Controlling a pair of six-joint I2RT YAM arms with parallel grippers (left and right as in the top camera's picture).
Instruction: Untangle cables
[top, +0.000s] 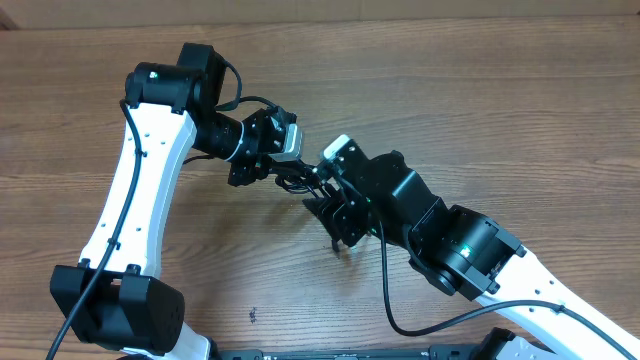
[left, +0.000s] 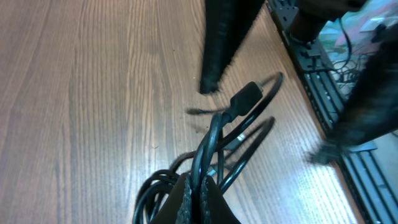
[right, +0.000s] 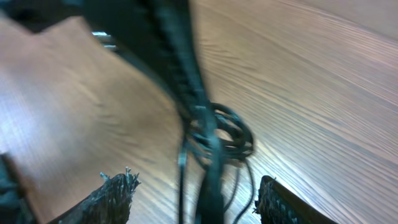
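The cables (top: 298, 178) are thin black cords bunched between my two grippers at the middle of the table. My left gripper (left: 200, 182) is shut on one or two strands of the cables (left: 214, 134), which run up to a black plug (left: 245, 96). In the overhead view my left gripper (top: 283, 165) sits just left of the bundle. My right gripper (right: 196, 182) is open, its fingers (right: 115, 196) standing wide on either side of blurred strands, with the coiled cables (right: 225, 134) beyond them. From above, my right gripper (top: 335, 215) is low and right of the bundle.
The wooden table (top: 500, 90) stretches all round. A black rail (left: 323, 87) with loose wires runs along the right edge of the left wrist view. The right arm's own thick wire (top: 390, 300) loops toward the front edge.
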